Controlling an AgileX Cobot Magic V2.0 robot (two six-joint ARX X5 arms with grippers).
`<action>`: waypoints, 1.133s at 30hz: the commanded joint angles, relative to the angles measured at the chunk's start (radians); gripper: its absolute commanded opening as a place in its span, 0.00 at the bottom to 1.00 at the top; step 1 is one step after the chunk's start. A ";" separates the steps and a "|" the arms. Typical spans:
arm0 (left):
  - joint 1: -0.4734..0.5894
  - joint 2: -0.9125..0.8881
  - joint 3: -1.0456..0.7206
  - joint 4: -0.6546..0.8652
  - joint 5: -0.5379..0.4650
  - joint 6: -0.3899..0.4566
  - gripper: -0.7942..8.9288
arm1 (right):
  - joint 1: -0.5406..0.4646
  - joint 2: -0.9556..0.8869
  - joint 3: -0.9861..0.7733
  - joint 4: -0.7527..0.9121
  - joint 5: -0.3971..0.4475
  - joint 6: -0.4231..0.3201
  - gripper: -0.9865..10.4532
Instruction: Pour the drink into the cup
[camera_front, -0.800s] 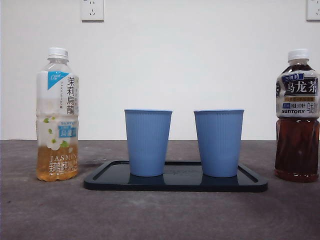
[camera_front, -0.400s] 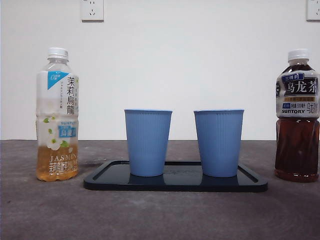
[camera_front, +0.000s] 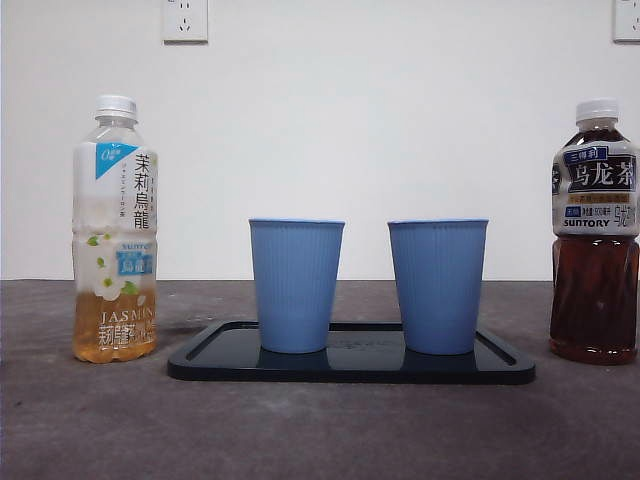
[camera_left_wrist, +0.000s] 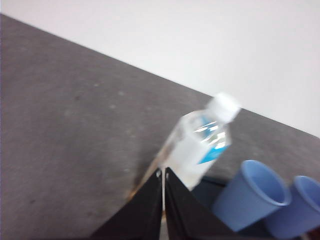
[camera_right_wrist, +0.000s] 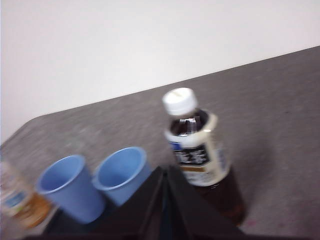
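1. Nothing is grasped yet. The left gripper (camera_left_wrist: 163, 200) has its jaws pressed together and empty, short of the jasmine tea bottle (camera_front: 115, 230). The right gripper (camera_right_wrist: 164, 200) is likewise closed on nothing, short of the oolong tea bottle (camera_front: 595, 232).
2. Both bottles stand upright and capped, flanking the black tray (camera_front: 500, 362).
3. Two blue cups, the left cup (camera_front: 295, 285) and the right cup (camera_front: 437, 285), stand on the tray.
4. We spread the jaws before descending and grip mid-body, below the shoulder.
5. The cap needs removing before we tilt.
6. We pour slowly over the nearer cup's rim; light cups tip easily.
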 joint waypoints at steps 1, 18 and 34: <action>-0.002 0.052 0.090 -0.024 0.042 0.030 0.09 | 0.001 0.045 0.066 -0.057 -0.060 -0.014 0.10; -0.013 0.311 0.227 -0.082 0.458 0.288 0.09 | 0.045 0.250 0.213 -0.242 -0.238 -0.280 0.10; -0.013 0.310 0.227 -0.076 0.458 0.318 0.58 | 0.055 0.248 0.213 -0.233 -0.235 -0.275 0.48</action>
